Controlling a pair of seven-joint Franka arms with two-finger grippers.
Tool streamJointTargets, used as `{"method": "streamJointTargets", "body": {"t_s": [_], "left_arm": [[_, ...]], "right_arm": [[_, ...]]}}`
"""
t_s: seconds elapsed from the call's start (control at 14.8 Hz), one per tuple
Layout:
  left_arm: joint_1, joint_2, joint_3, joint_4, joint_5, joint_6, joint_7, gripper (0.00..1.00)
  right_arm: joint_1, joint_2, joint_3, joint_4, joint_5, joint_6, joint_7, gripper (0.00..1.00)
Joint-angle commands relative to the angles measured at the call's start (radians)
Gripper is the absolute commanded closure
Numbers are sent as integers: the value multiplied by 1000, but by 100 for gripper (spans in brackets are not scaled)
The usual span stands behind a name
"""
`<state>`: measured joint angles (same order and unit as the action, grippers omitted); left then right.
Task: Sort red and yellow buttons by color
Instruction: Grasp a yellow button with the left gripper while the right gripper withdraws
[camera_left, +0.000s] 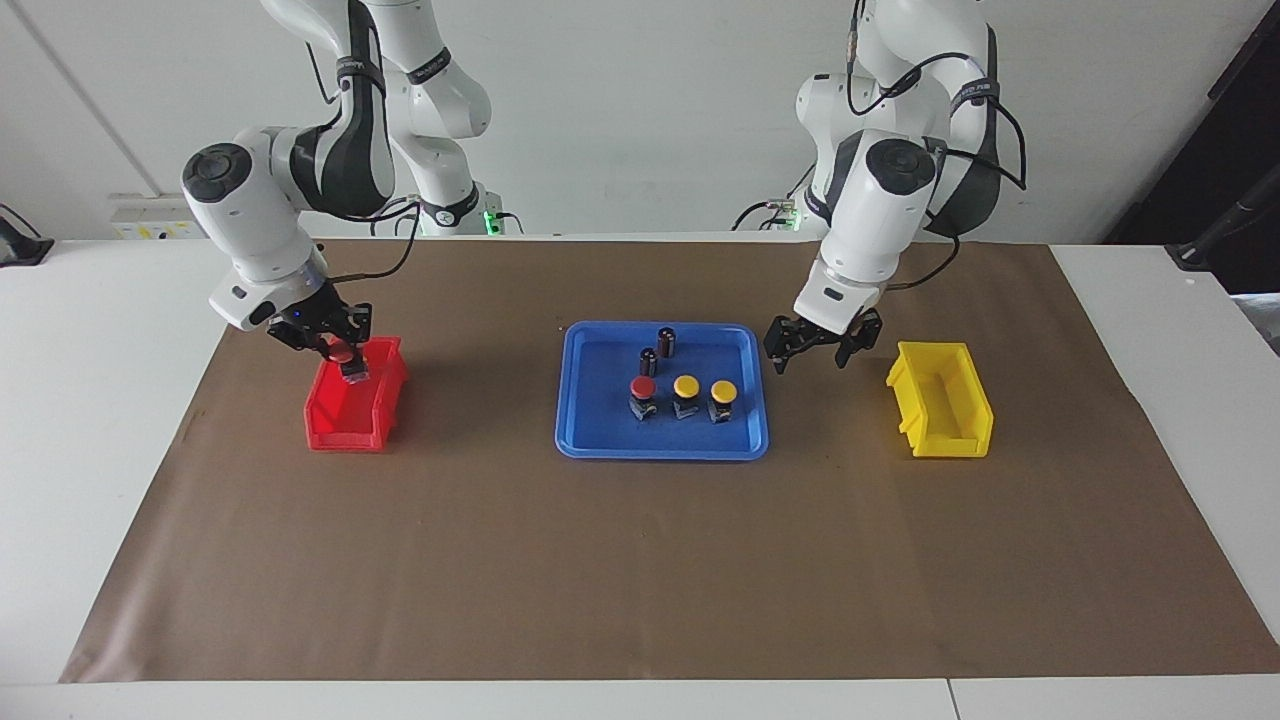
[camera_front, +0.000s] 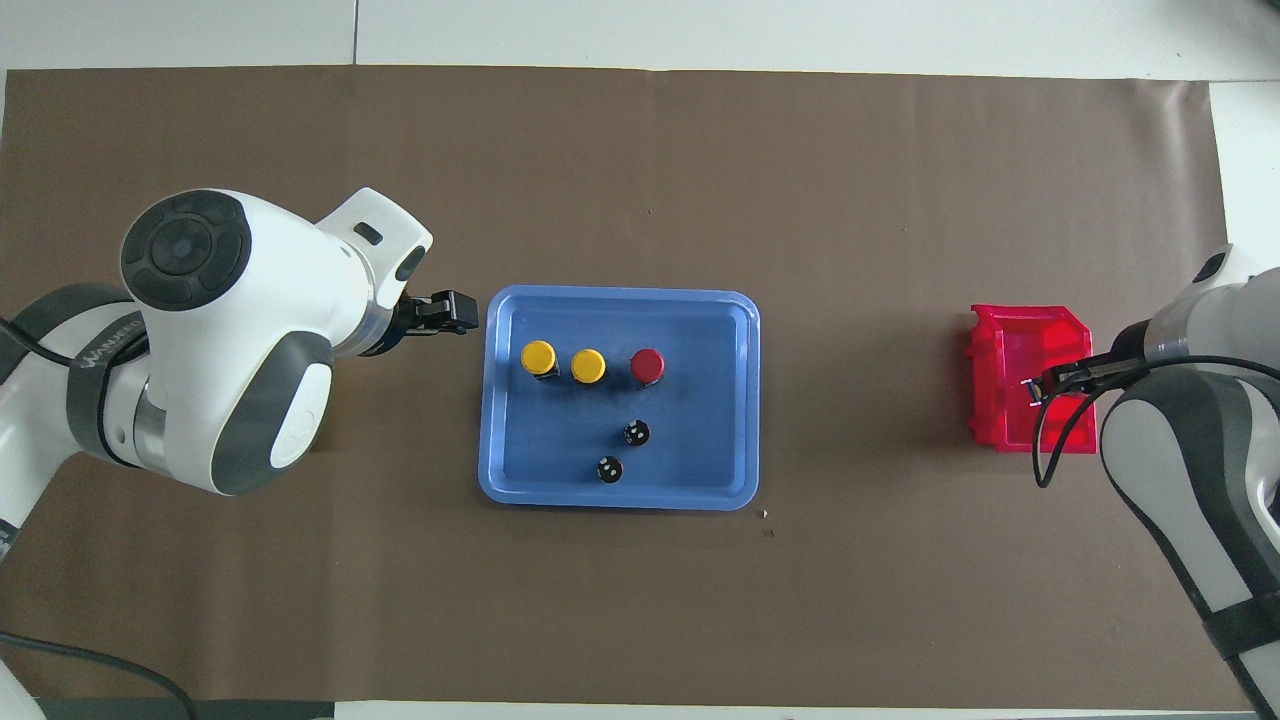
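One red button (camera_left: 643, 388) and two yellow buttons (camera_left: 686, 386) (camera_left: 723, 391) stand in a row in the blue tray (camera_left: 600, 440). In the overhead view the same row shows its red button (camera_front: 647, 366) and two yellow buttons (camera_front: 588, 366) (camera_front: 538, 356). My right gripper (camera_left: 341, 352) hangs over the red bin (camera_left: 345, 425), shut on another red button (camera_left: 351, 368) that is held above the bin's mouth. My left gripper (camera_left: 810, 358) is open and holds nothing, well above the table between the tray and the yellow bin (camera_left: 940, 435), close to the tray's rim.
Two dark capless cylinders (camera_left: 666, 340) (camera_left: 648, 360) stand in the tray, nearer to the robots than the buttons. In the overhead view the left arm's body covers the yellow bin. Brown paper (camera_left: 640, 560) covers the table.
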<state>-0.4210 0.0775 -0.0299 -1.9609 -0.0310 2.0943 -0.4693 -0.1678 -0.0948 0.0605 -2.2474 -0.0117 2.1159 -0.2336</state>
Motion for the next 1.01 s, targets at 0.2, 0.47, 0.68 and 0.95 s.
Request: {"method": "streamJointTargets", "body": {"t_s": [0.2,0.47,0.68,0.95], "left_arm": [[-87,65,15,2,-13,88,-110,14],[-133,126,16,8,-13,165,-189,18],[-177,151,18,7,-13,167,-239,18],[-182,154,18,-1,-13,164,-239,23]], "right_arm": [[-10,-49,4,-178,18,191,-9,79],[-10,-57,2,-213,18,226,-16,75],[-12,-57,1,-213,18,226,-58,58],[-32,-54,-1,-189,18,196,-108,40]]}}
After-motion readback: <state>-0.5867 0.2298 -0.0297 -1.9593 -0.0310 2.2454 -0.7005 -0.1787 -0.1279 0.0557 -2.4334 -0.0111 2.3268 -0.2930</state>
